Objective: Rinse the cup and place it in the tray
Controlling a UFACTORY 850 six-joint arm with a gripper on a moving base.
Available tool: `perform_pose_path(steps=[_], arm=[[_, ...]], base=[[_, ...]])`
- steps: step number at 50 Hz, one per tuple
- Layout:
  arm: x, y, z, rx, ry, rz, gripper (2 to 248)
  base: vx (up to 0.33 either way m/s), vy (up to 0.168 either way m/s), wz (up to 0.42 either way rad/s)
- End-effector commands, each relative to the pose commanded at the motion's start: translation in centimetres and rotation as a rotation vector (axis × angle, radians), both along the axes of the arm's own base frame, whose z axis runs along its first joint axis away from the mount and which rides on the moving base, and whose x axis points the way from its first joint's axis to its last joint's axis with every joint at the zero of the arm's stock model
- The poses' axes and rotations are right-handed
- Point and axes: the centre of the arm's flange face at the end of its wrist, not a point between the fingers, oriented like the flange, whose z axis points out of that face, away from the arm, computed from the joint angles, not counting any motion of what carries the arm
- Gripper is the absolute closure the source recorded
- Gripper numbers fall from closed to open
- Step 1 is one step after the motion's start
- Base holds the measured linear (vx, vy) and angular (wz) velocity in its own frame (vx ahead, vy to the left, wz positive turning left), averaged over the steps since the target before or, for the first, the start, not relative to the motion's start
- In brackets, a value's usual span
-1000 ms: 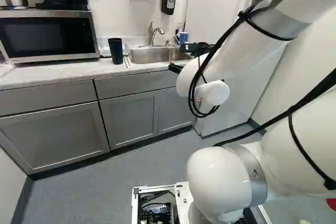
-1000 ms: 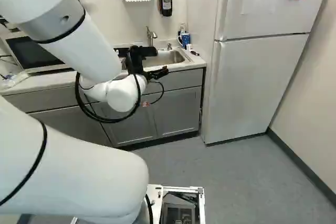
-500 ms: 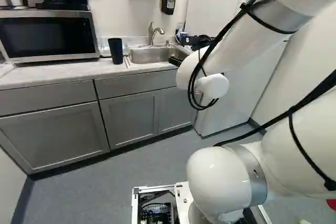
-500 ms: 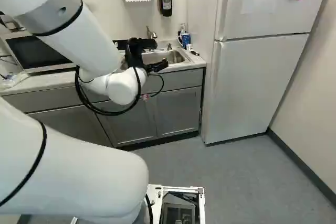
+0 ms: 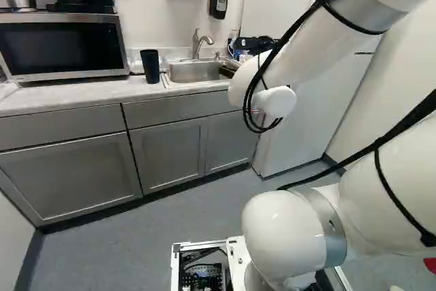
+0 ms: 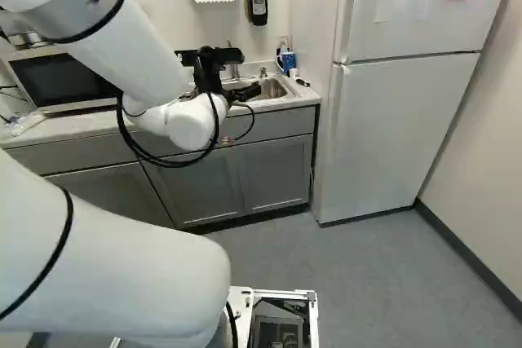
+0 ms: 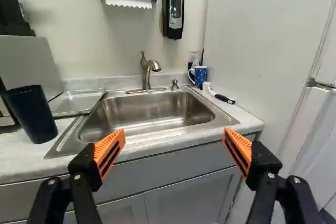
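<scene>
Soap dispenser (image 7: pixel 174 10): small print, unreadable
Gripper (image 6: pixel 247 92): fingers wide apart, facing sink (image 7: pixel 152 109)
Dark tumbler (image 7: pixel 30 115): upright on counter (image 7: pixel 26 158), beside metal tray (image 7: pixel 76 102)

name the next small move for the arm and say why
I'd probably ease the open fingers forward toward the blue mug, though the task doesn't say which cup it means. Nothing is between them, and the mug stands roughly ahead, past the sink, while the dark cup is well off to one side.
</scene>
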Motion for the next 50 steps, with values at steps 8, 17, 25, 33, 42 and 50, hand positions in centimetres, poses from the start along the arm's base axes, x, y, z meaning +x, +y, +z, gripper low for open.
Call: perform_pose_path(steps=[8,17,25,33,42,50], arm=[[0.3,0.0,0.7,0.000,0.003,0.000,3],[0.7,0.0,1.4,0.000,0.006,0.000,3],[1.0,0.0,2.1,0.000,0.009,0.000,3],[1.3,0.0,2.7,0.000,0.012,0.000,3],[1.7,0.0,3.5,0.000,0.015,0.000,3],[2.0,0.0,4.2,0.000,0.017,0.000,3]], base=[[0.000,0.000,0.000],[0.000,0.000,0.000],[0.000,0.000,0.000],[0.000,0.000,0.000],[0.000,0.000,0.000],[0.000,0.000,0.000]])
